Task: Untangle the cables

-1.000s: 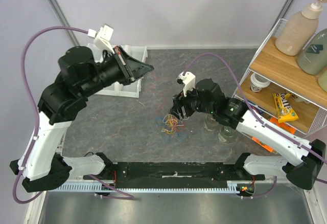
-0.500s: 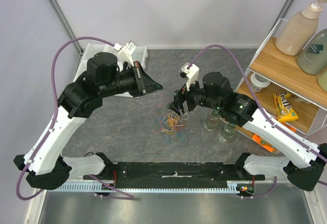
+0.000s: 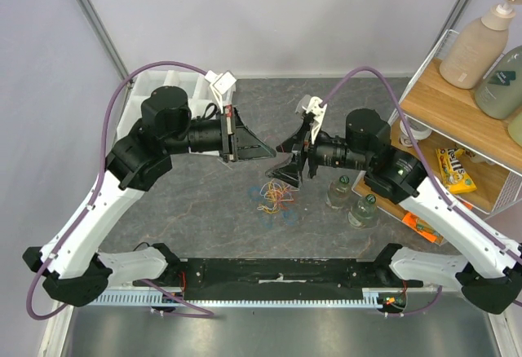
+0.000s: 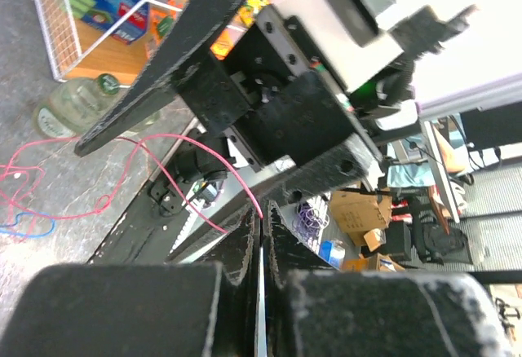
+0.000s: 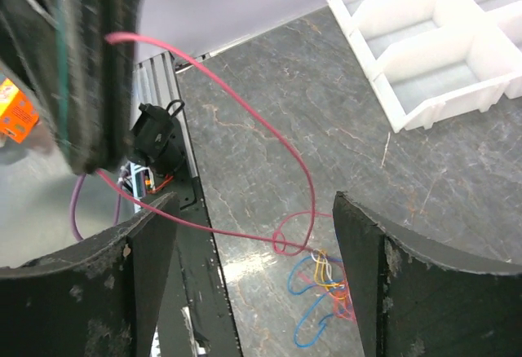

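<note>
The cables lie in a small tangle of orange, yellow, red, blue and white loops on the grey tabletop. My left gripper hovers above and behind them, pointing right. In the left wrist view it is shut on a red cable. That red cable hangs in a long loop from the left gripper down to the tangle. My right gripper faces the left one, open and empty, above the tangle.
A white compartment tray sits at the back left and also shows in the right wrist view. Two glass bottles stand right of the tangle. A wire shelf with bottles and snacks fills the right side.
My left gripper has swung right and forward to the table's middle. My right gripper has lifted off the tangle and turned level to face it.
</note>
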Controlling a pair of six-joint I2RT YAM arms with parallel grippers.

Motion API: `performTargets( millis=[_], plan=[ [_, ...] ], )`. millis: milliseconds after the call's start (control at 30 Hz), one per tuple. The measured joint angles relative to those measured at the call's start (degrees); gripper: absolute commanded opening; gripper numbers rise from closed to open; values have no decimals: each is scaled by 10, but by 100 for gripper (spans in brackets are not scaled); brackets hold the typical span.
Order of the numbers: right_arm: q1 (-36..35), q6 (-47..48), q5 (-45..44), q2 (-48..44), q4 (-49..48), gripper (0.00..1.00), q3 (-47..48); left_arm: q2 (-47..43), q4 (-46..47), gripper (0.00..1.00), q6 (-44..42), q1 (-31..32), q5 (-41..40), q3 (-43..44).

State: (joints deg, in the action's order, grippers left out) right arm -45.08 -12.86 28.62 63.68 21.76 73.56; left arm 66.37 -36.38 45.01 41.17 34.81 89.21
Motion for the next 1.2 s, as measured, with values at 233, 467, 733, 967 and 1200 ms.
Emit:
performTargets(
  millis=[233, 467, 733, 967, 1200],
  plan=[
    [7, -40, -3, -28, -42, 57, -39, -23, 70, 1, 4, 0, 35, -24],
    [8, -66, -36, -52, -67, 33, -59, -33, 103, 2, 7, -3, 44, -24],
    [11, -108, -63, -63, -99, 0, -69, -52, 126, 2, 7, -7, 43, -29],
    [16, -146, -71, -44, -106, 0, -46, -64, 115, 86, 5, -10, -2, -36],
    [51, -252, -72, 0, -100, 0, -5, -95, 15, 69, 5, -10, -193, -25]
  ],
)
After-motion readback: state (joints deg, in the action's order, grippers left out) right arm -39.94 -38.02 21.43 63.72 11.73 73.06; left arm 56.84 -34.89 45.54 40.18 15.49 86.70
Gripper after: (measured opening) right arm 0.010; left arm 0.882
